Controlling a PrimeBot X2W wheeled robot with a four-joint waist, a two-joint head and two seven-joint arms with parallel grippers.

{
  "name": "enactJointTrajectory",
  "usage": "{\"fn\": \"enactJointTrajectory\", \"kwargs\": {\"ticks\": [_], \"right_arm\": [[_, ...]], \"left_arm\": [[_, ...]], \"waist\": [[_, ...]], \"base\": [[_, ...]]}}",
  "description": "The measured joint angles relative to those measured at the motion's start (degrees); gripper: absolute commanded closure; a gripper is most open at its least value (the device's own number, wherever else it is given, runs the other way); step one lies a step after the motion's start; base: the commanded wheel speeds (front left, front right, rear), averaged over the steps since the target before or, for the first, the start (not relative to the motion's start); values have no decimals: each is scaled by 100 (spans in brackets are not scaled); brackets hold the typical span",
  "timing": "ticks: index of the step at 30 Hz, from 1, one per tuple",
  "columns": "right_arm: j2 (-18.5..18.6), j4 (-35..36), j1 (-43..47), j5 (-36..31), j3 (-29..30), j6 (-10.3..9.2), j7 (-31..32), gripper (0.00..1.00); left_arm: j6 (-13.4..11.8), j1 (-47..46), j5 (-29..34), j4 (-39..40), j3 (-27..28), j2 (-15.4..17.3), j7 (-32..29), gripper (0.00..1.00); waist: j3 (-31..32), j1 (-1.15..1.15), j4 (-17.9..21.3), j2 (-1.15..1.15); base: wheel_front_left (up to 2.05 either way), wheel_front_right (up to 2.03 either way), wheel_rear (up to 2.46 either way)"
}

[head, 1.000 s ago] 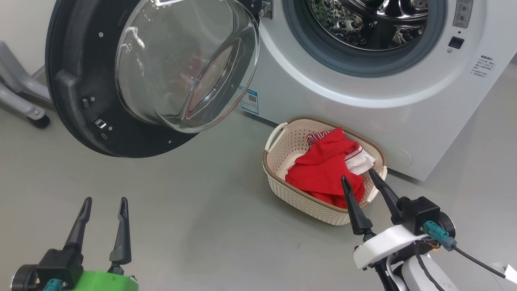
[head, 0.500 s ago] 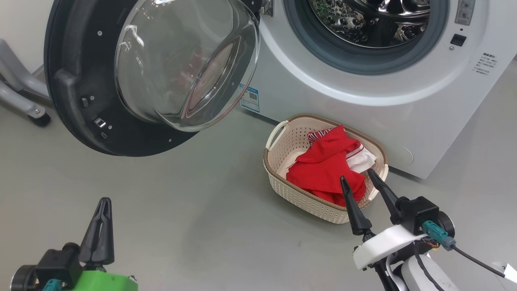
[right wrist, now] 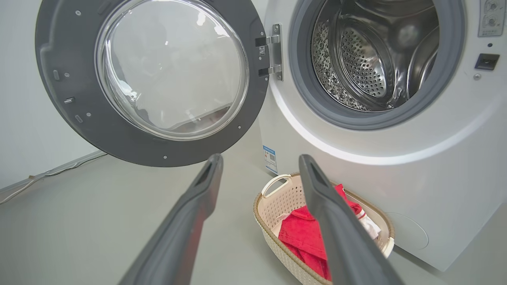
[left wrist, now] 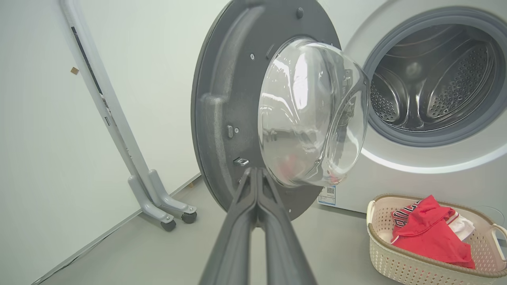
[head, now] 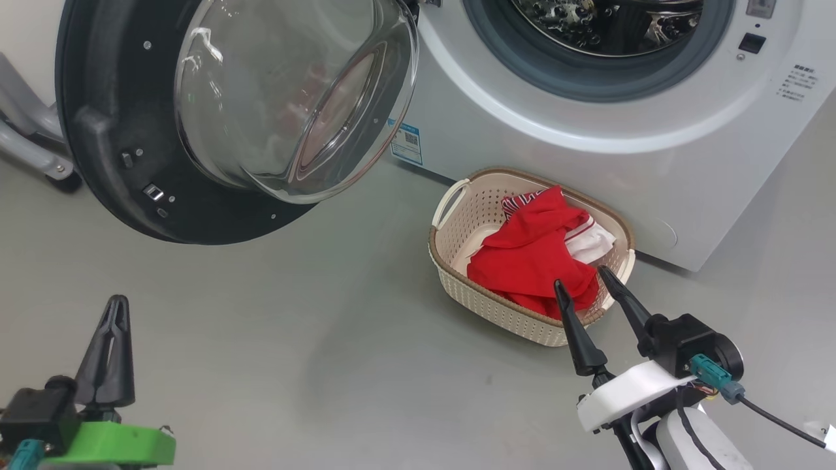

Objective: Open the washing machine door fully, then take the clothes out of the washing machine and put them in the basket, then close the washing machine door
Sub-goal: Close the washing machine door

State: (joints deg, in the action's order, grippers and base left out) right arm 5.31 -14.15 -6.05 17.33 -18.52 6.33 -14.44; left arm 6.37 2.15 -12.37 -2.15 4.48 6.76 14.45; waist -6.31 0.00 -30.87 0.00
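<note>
The clothes (head: 529, 261) lie in the basket (head: 496, 312) just beyond the right fingers (head: 576, 333), spread wide, empty. The left fingers (head: 108, 352), pinched together on nothing, point at the washing machine door (head: 98, 98) ahead; a glancing push could slip, leaving it ajar.

The place reads as a bare indoor test room set up as a laundry corner, not a lived-in home. A white front-loading washing machine (right wrist: 396, 178) stands directly on a smooth grey floor (head: 294, 326), with its round door (right wrist: 51, 79) swung open. A cream basket (left wrist: 396, 261) of red clothes (left wrist: 427, 237) sits on the floor just in front of the washing machine. Left of the washing machine in the head view are a plain white wall (left wrist: 39, 118) and a grey stand on castors (left wrist: 152, 194).
</note>
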Motion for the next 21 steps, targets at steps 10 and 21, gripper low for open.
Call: {"fn": "enactJointTrajectory", "kwargs": {"ticks": [10,21], "right_arm": [[124,191,-1,-108,56,-96,7,0],[259,403,-169,-257,-18,-97,211,0]], "left_arm": [[24,-455,-481,-10,602,368,0,100],[52,-1524,-1786,-561,1671,1132,-209,100]], "waist": [[-281,0,3,0],[-685,0,127,0]], "base": [[0,0,0],[0,0,0]]}}
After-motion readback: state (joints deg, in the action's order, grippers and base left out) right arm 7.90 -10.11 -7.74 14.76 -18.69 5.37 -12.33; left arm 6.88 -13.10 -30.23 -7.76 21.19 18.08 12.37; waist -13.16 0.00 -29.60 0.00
